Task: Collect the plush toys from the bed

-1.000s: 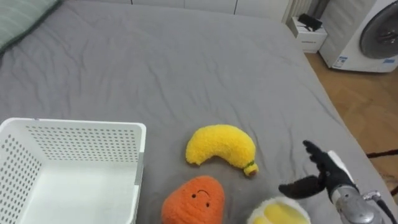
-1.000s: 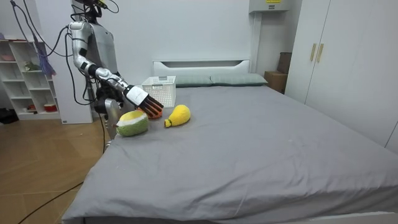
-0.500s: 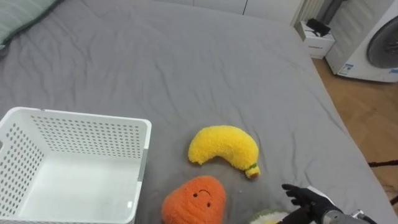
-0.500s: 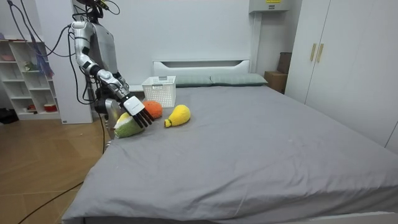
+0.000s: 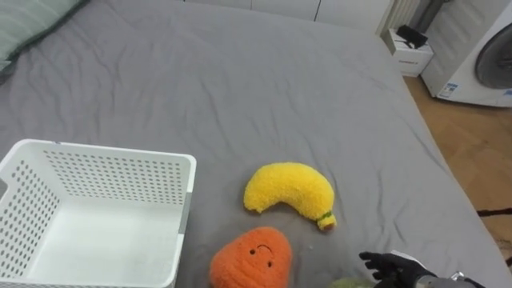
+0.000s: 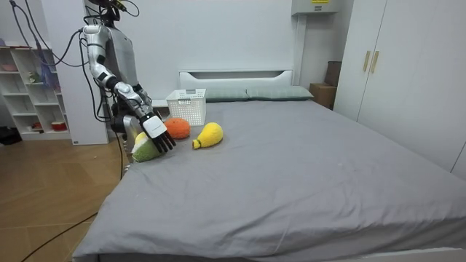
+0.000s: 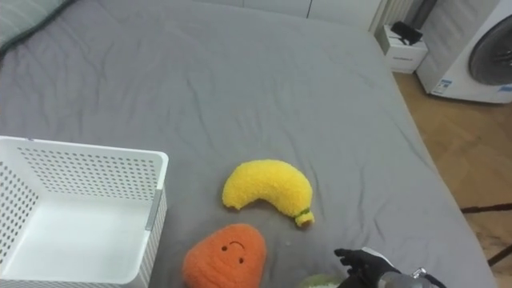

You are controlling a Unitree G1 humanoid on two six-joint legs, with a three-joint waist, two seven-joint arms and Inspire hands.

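Observation:
A yellow plush banana (image 5: 290, 190) lies on the grey bed (image 5: 240, 88), and an orange plush with a small face (image 5: 252, 258) sits just in front of it. A green-and-yellow round plush (image 6: 147, 149) rests near the bed's side edge, a sliver of it at the left eye view's bottom edge. My right hand (image 5: 387, 265) is open, its straight fingers spread over that round plush (image 6: 155, 129). The white perforated basket (image 5: 186, 164) stands empty left of the orange plush. I stand at the bed's long side by the room view's left.
The bed's right edge drops to a wooden floor (image 5: 472, 136), where a washing machine (image 5: 488, 56) and a small white unit (image 5: 412, 44) stand. A striped pillow (image 5: 24, 20) lies at the far left. A shelf (image 6: 33, 94) stands behind me.
My right hand has dropped from above the bed beside the banana down onto the round plush, towards the view's bottom edge. The head camera shifted slightly.

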